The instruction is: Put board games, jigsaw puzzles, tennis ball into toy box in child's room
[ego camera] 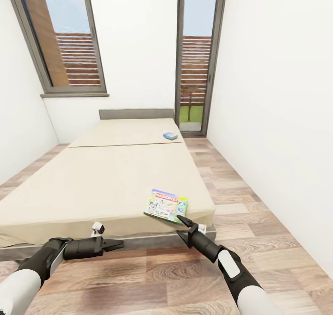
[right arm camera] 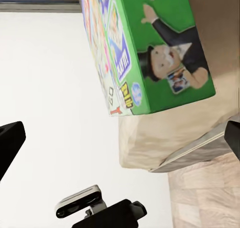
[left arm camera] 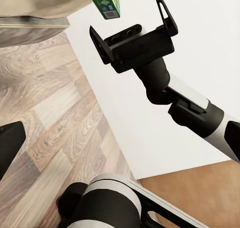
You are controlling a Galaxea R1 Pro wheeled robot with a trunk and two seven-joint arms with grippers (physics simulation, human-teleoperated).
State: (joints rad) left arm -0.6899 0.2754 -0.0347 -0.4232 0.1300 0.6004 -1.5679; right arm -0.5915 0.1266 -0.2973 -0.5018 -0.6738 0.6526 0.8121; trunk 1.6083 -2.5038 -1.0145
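A green game (ego camera: pixel 165 205) lies at the bed's (ego camera: pixel 92 185) near right corner; a blue one (ego camera: pixel 170 135) sits near the headboard. Right gripper (ego camera: pixel 181 222) fingers spread wide just before the green game; left gripper (ego camera: pixel 118 245) is open too.

Head view: from the foot of the bed (ego camera: pixel 106 176), facing its headboard. Wrist views: close at that bed's near right corner, shared.

Green board game (ego camera: pixel 165 206) flat at bed (ego camera: pixel 92 185) corner; blue board game (ego camera: pixel 170 135) near headboard.
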